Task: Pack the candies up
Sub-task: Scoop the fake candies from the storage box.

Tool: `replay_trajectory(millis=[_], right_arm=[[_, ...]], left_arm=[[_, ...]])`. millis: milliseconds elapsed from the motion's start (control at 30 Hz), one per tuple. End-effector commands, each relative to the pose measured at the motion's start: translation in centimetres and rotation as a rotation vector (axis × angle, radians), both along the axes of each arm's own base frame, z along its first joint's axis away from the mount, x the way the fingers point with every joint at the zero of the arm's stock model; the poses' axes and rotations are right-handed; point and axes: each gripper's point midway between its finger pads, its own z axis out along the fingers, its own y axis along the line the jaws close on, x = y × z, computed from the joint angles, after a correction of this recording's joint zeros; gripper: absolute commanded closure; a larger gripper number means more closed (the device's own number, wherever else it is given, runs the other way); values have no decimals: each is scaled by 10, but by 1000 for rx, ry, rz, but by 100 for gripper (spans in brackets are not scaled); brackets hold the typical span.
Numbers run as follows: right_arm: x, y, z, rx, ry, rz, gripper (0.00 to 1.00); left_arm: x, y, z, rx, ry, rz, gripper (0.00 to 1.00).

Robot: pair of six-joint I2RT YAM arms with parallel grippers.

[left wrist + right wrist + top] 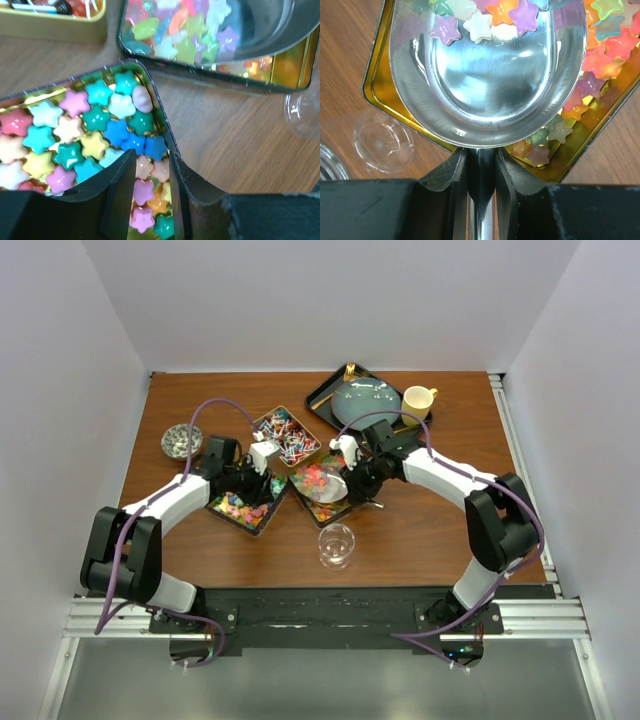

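While the right gripper (pixel 480 167) pinches the metal scoop (pixel 485 85) by its handle at bottom centre, we see star gummies (pixel 480 22) at its far lip, upper frame, over their gold tin (pixel 372 85). From overhead, the glass jar (pixel 336 545) lies just below. The left gripper (pixel 152 195) hovers narrowly parted.

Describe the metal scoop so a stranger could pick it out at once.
At the middle of the wooden table sits a gold tin of translucent star gummies. Over that tin is a shiny metal scoop, its handle pinched in the right gripper. Unlike the flat gold tins around it, it is silver and curved, with a few gummies in its bowl.
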Motion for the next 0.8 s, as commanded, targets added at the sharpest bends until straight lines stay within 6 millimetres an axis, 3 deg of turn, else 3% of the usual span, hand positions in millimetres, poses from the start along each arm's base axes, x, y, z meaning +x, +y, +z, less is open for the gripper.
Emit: replay_trajectory(millis=[0, 333, 567, 767], right_arm=[[3, 13, 32, 142, -71, 37, 100], [-12, 1, 25, 150, -68, 67, 100], [-11, -1, 41, 195, -140, 71, 100], [-20, -10, 40, 215, -173, 45, 100]], left_arm=[[6, 4, 18, 12, -44, -25, 62], [14, 9, 23, 42, -73, -22, 61], [20, 11, 27, 44, -87, -13, 59], [23, 14, 28, 75, -88, -31, 57]])
